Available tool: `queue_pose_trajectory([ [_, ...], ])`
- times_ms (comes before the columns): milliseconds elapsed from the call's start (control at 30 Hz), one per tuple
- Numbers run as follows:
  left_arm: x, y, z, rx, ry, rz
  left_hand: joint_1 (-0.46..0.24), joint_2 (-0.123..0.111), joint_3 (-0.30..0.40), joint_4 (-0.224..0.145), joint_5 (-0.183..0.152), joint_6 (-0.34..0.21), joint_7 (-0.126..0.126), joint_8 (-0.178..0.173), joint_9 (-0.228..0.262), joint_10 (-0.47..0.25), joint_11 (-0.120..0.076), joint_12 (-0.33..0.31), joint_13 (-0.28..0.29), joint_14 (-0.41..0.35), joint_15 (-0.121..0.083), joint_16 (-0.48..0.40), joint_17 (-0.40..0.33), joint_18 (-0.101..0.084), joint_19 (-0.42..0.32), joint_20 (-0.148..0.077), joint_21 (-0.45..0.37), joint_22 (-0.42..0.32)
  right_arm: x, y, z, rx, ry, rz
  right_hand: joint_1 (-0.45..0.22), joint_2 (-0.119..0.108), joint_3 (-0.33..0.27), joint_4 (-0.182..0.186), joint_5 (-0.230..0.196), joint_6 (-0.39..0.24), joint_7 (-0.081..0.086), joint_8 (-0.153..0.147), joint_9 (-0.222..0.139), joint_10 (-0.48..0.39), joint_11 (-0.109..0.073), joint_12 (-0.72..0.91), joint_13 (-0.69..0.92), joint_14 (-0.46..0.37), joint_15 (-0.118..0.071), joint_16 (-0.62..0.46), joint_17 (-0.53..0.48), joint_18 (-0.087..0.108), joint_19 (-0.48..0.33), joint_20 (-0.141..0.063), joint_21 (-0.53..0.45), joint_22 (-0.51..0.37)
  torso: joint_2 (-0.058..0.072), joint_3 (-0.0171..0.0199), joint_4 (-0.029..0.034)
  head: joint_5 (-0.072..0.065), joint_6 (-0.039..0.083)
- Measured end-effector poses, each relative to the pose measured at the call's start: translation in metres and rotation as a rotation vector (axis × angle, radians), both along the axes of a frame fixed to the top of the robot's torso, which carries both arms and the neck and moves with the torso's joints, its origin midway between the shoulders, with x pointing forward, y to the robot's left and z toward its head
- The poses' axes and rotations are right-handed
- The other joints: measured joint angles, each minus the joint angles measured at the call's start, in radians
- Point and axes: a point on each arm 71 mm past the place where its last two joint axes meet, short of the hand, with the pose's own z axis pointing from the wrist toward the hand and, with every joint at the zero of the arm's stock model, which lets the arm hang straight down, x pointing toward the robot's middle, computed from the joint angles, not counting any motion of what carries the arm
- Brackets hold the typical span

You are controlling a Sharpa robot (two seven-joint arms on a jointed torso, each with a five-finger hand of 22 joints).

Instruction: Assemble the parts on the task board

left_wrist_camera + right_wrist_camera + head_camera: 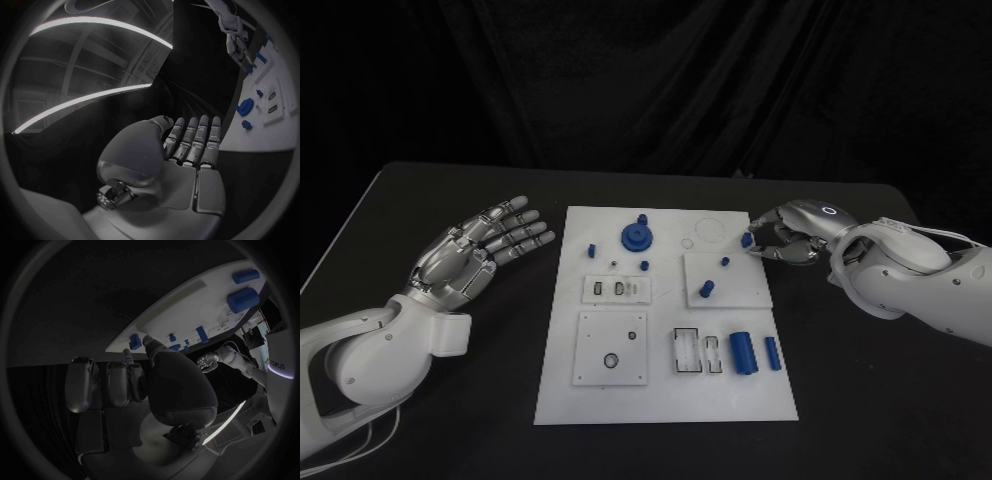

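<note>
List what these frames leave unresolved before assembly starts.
- Right hand, head view: its curled fingers hide whether they pinch a part at the task board edge; the right wrist view is too dark.
- Small blue pegs: too small to tell shape.
- Left hand: open, nothing hidden.

Head camera above; wrist cameras behind hands, sharing task board (668, 330).

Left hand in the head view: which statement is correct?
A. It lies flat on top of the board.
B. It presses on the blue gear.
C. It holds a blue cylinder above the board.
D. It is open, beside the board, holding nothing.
D. The left hand has its fingers spread and holds nothing; it is over the black table beside the task board, not touching it.
</note>
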Motion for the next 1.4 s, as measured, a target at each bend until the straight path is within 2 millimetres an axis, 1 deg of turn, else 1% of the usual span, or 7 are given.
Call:
queue_pose_trajectory([
  [133, 0.0, 0.0, 0.0, 0.0, 0.0, 0.0, 0.0, 0.0, 0.0, 0.0, 0.0, 0.0, 0.0, 0.0, 0.0, 0.0, 0.0, 0.0, 0.0, 0.0, 0.0, 0.0, 0.0, 0.0, 0.0, 0.0, 0.0, 0.0, 0.002, 0.0, -0.001, -0.002, 0.004, -0.003, 0.011, -0.01, -0.001, -0.001, 0.0, 0.0, 0.0, 0.0, -0.003, 0.0, 0.0, -0.004, 0.0, 0.0, 0.0, 0.0, 0.0, 0.0, 0.0, 0.0, -0.005, 0.0, 0.0, 0.0, 0.0005, -0.001, 0.0],
  [333, 0.0, 0.001, -0.001, -0.001, 0.001, -0.001, 0.0, 0.0, 0.0, 0.0, 0.0, 0.0, 0.0, 0.0, 0.0, 0.0, 0.0, 0.0, 0.0, 0.0, 0.0, 0.004, 0.0, 0.0, 0.0, 0.0, 0.0, 0.0, 0.004, 0.001, -0.002, -0.007, 0.009, -0.01, 0.018, -0.004, -0.001, -0.001, 0.0, 0.004, 0.004, 0.0, -0.004, -0.004, 0.004, -0.01, 0.0, 0.0, 0.0, -0.007, 0.0, 0.001, -0.007, 0.0, -0.014, 0.0, 0.0, -0.0002, 0.0005, -0.001, 0.0],
  [400, 0.001, 0.001, -0.001, -0.001, 0.001, -0.001, 0.0, 0.0, 0.0, 0.0, 0.0, 0.0, 0.0, 0.0, 0.0, 0.0, 0.0, 0.0, 0.0, 0.0, 0.0, 0.004, 0.0, 0.0, 0.0, 0.0, 0.0, 0.0, 0.005, 0.001, -0.002, -0.008, 0.011, -0.01, 0.018, -0.004, -0.003, -0.003, 0.0, 0.004, 0.004, 0.0, -0.005, -0.004, 0.004, -0.01, 0.0, 0.0, 0.0, -0.012, 0.0, 0.016, -0.007, 0.0, -0.014, 0.0, 0.0, -0.0003, 0.0005, -0.001, -0.001],
  [500, 0.001, 0.001, -0.001, -0.001, 0.002, -0.001, 0.0, 0.0, 0.0, 0.0, 0.0, 0.0, 0.0, 0.0, 0.0, 0.0, 0.0, 0.0, 0.0, 0.0, 0.0, 0.004, 0.0, 0.0, 0.0, 0.0, 0.0, 0.0, 0.006, 0.002, -0.002, -0.009, 0.012, -0.011, 0.022, -0.009, -0.004, -0.004, 0.008, 0.004, 0.004, 0.0, -0.006, -0.007, 0.007, -0.01, 0.0, 0.0, 0.0, -0.014, 0.0, 0.016, -0.007, 0.0, -0.018, 0.0, 0.0, -0.0003, 0.0003, 0.0, -0.002],
  [867, 0.001, 0.001, -0.003, -0.003, 0.004, -0.004, -0.002, -0.002, 0.003, 0.003, 0.0, 0.0, 0.0, 0.0, 0.0, 0.0, 0.0, 0.0, 0.0, -0.003, 0.003, 0.004, 0.0, 0.0, 0.0, 0.0, 0.0, 0.0, 0.01, 0.005, -0.003, -0.012, 0.012, -0.014, 0.036, -0.003, -0.004, -0.004, 0.024, 0.011, 0.011, 0.0, -0.009, -0.011, 0.004, -0.012, 0.0, 0.0, 0.0, -0.019, 0.0, 0.016, -0.011, 0.004, -0.022, 0.0, 0.0, -0.0004, 0.0001, 0.001, -0.005],
  [1233, 0.0, 0.001, -0.004, -0.004, 0.005, -0.006, -0.004, -0.004, 0.003, 0.003, 0.0, 0.0, 0.0, 0.0, 0.0, -0.001, -0.001, 0.0, 0.0, -0.004, 0.004, 0.004, 0.0, 0.0, 0.0, 0.0, 0.0, 0.0, 0.012, 0.007, -0.003, -0.012, 0.012, -0.012, 0.055, -0.002, -0.006, -0.007, 0.047, 0.029, 0.011, 0.0, -0.011, -0.012, 0.005, -0.014, 0.0, 0.0, 0.0, -0.022, 0.0, 0.016, -0.011, 0.004, -0.026, 0.0, 0.0, -0.0004, 0.0001, 0.0, -0.008],
  [1400, 0.0, 0.001, -0.004, -0.005, 0.006, -0.007, -0.004, -0.004, 0.003, 0.003, 0.0, 0.0, 0.0, 0.0, 0.0, -0.001, -0.001, 0.0, 0.0, -0.004, 0.004, 0.004, 0.0, 0.0, 0.0, 0.0, 0.0, 0.0, 0.013, 0.008, -0.004, -0.012, 0.011, -0.011, 0.06, 0.002, -0.006, -0.007, 0.052, 0.061, 0.011, 0.016, -0.007, -0.012, 0.005, -0.014, 0.0, 0.0, 0.0, -0.023, 0.0, 0.016, -0.011, 0.004, -0.031, 0.0, 0.0, -0.0004, 0.0, 0.0, -0.009],
])
